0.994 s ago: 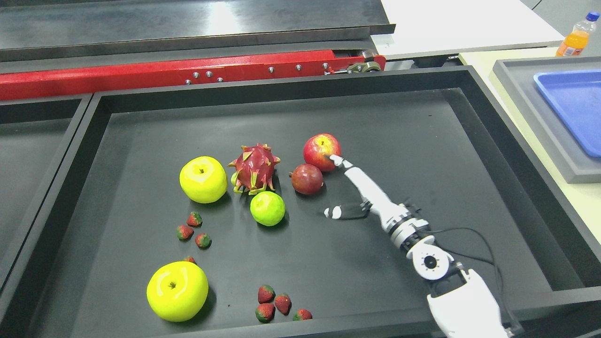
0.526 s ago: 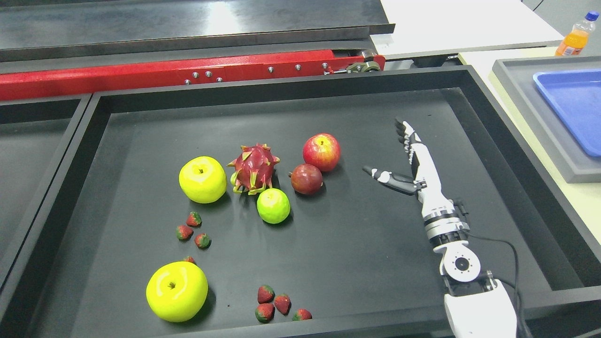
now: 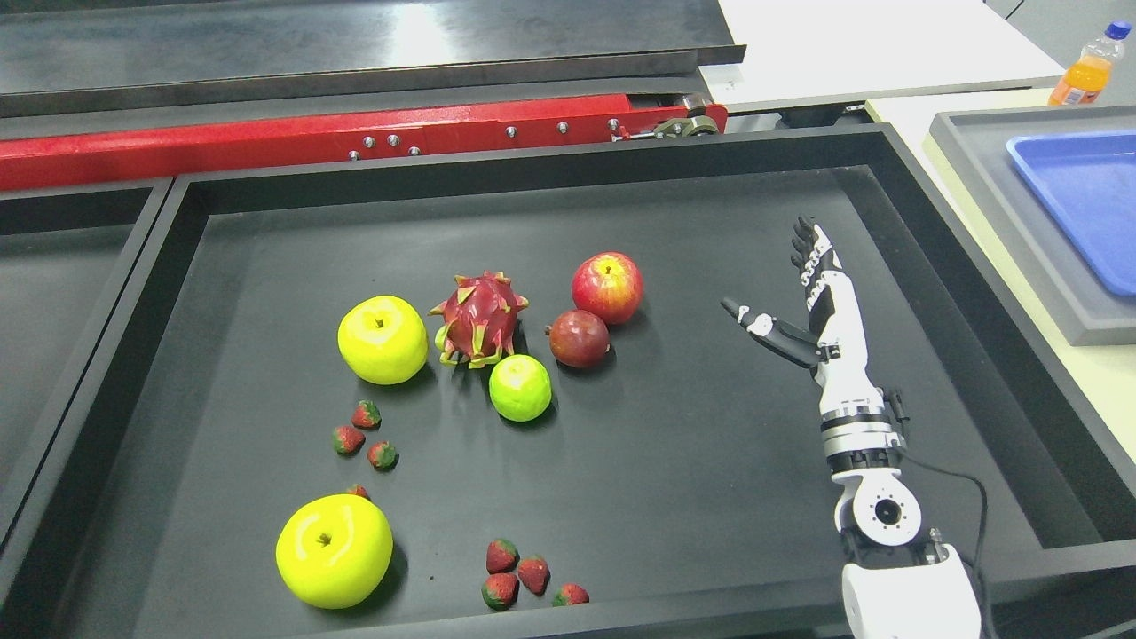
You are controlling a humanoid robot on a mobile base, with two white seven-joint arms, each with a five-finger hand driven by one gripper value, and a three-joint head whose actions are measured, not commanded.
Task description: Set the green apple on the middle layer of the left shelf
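A small green apple (image 3: 520, 388) lies in the black tray (image 3: 550, 151), just below a dragon fruit (image 3: 479, 319). Two larger yellow-green apples lie to the left, one mid-left (image 3: 382, 339) and one at the front left (image 3: 334, 550). My right hand (image 3: 770, 277) is open and empty, fingers straight and thumb spread. It hovers over the right part of the tray, well right of the green apple. The left arm is out of view.
A red apple (image 3: 607, 287) and a dark red fruit (image 3: 579, 338) lie right of the dragon fruit. Several strawberries (image 3: 364, 435) (image 3: 527, 575) are scattered in front. A blue tray (image 3: 1083, 200) and an orange bottle (image 3: 1083, 75) are at the far right. A red beam (image 3: 355, 138) runs behind.
My right hand swung from touching the red apple to the right and away from the fruit. The small green apple rolled a little to the right.
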